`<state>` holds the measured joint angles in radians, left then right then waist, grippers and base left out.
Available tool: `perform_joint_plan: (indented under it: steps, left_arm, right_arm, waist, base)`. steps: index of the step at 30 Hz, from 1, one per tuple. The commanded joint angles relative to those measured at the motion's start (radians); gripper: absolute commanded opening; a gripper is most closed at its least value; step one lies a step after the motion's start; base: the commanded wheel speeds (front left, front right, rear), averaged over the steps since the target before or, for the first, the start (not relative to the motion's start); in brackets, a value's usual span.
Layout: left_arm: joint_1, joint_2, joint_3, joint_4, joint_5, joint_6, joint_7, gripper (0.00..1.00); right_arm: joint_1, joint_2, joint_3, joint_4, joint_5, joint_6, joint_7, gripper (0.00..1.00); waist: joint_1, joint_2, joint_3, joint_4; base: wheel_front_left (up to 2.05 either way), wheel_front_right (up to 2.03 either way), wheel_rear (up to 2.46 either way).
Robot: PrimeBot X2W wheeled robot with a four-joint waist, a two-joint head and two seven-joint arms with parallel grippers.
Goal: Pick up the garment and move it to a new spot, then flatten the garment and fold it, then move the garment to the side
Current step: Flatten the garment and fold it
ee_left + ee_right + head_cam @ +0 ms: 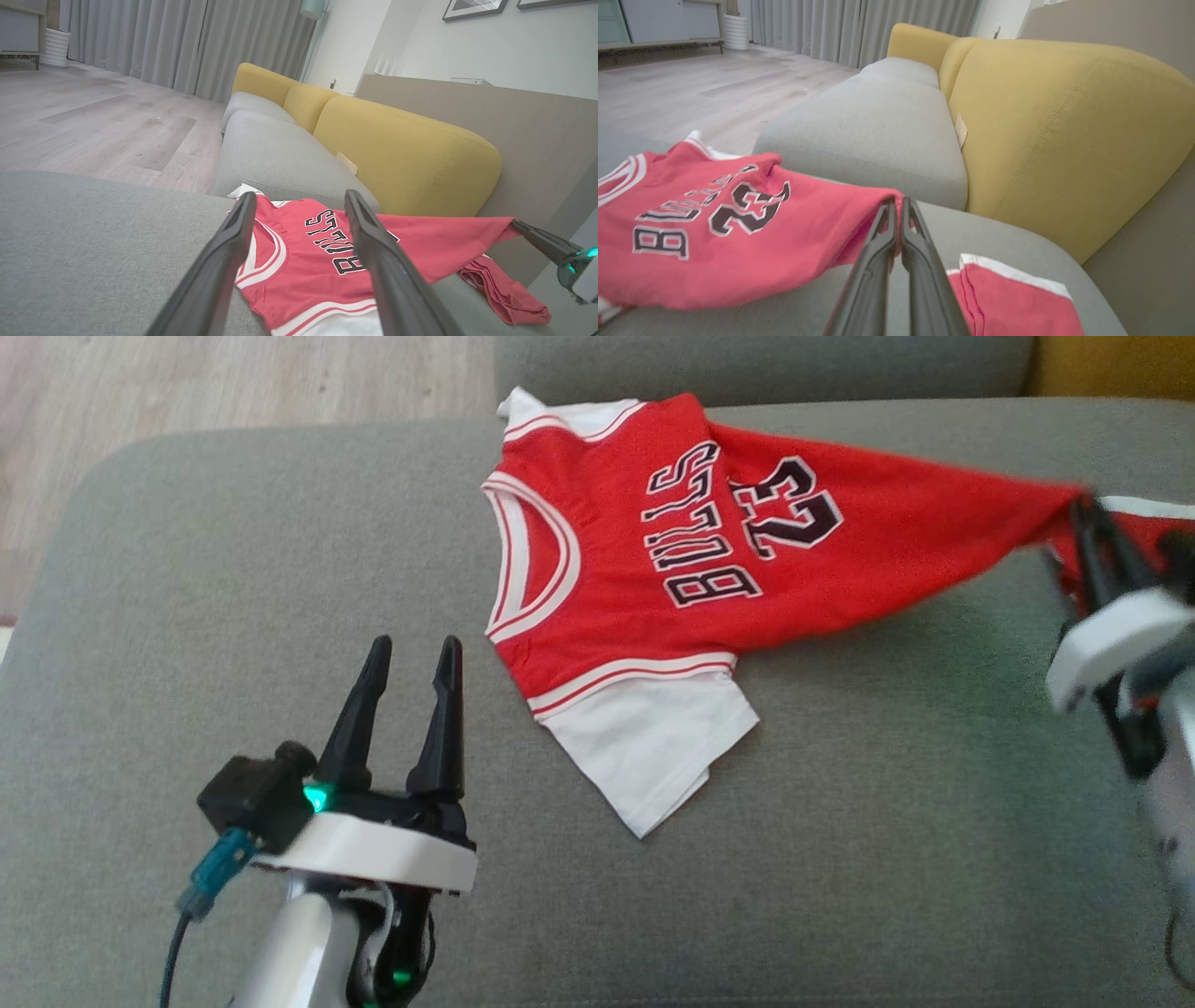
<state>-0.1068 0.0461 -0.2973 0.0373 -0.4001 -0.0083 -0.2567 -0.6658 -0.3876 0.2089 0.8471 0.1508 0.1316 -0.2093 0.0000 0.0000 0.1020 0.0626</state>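
your right gripper [899,205], at the right edge of the head view, is clamped tight on a corner of the red bulls garment [635,588], pulling it into a taut point raised off the seat. the rest of the garment lies in the upper middle of that frame on the grey sofa seat [233,616]. a second red piece with a white band [1008,298] sits just beside the clamped fingers. your left gripper [415,649], lower left, has its fingers apart and holds nothing, near the garment.

We see a grey sofa seat [280,616] backed by yellow cushions [406,158] (a pale tag [346,163] sits at their base). Beyond it we find a wooden floor [93,121] and grey curtains [187,42].
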Motion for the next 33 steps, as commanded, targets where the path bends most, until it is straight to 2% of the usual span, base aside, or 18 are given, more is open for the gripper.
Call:
perform_joint_plan:
  steps: [1, 3, 11, 12, 13, 14, 15, 24, 33]
  left_arm:
    - [-0.018, 0.004, 0.04, -0.034, 0.005, 0.003, -0.005, 1.0]
    - [-0.005, 0.004, 0.045, -0.033, 0.009, 0.003, -0.005, 1.0]
    - [0.009, 0.004, 0.054, -0.033, 0.017, 0.0, -0.005, 1.0]
    - [0.01, 0.004, 0.056, -0.033, 0.018, 0.0, -0.005, 1.0]
    - [0.013, 0.004, 0.057, -0.034, 0.02, 0.0, -0.005, 1.0]
    - [0.015, 0.004, 0.058, -0.034, 0.021, 0.0, -0.005, 1.0]
    - [0.017, 0.004, 0.059, -0.035, 0.022, 0.001, -0.005, 1.0]
    - [0.026, 0.004, 0.066, -0.039, 0.029, 0.0, -0.005, 1.0]
    - [0.028, 0.004, 0.055, -0.04, 0.03, -0.003, -0.005, 1.0]
  right_arm:
    - [0.014, -0.02, 0.018, -0.057, 0.009, -0.001, 0.008, 0.0]
    - [0.132, -0.025, 0.026, -0.148, 0.032, -0.001, 0.062, 0.0]
    - [0.35, -0.017, -0.02, -0.326, 0.043, -0.001, 0.176, 0.0]
    - [0.372, -0.011, -0.027, -0.348, 0.04, -0.001, 0.188, 0.17]
    - [0.394, -0.003, -0.034, -0.37, 0.04, -0.001, 0.199, 0.56]
    - [0.414, 0.006, -0.039, -0.392, 0.039, -0.001, 0.211, 0.89]
    - [0.434, 0.015, -0.042, -0.412, 0.04, -0.001, 0.222, 1.0]
    - [0.549, 0.097, -0.069, -0.58, 0.058, -0.001, 0.273, 1.0]
    - [0.597, 0.245, -0.164, -0.755, 0.053, -0.001, 0.185, 1.0]
  waist:
    - [0.0, 0.0, -0.017, -0.016]
    - [0.0, 0.0, -0.032, -0.028]
    - [0.0, 0.0, -0.056, -0.042]
    - [0.0, 0.0, -0.059, -0.045]
    - [0.0, 0.0, -0.062, -0.048]
    - [0.0, 0.0, -0.064, -0.051]
    - [0.0, 0.0, -0.065, -0.054]
    - [0.0, 0.0, -0.074, -0.088]
    - [0.0, 0.0, -0.077, -0.108]
  base:
    - [0.0, 0.0, 0.0]
    - [0.0, 0.0, 0.0]
    - [0.0, 0.0, 0.0]
    - [0.0, 0.0, 0.0]
    - [0.0, 0.0, 0.0]
    - [0.0, 0.0, 0.0]
    - [0.0, 0.0, 0.0]
    - [0.0, 0.0, 0.0]
    - [0.0, 0.0, 0.0]
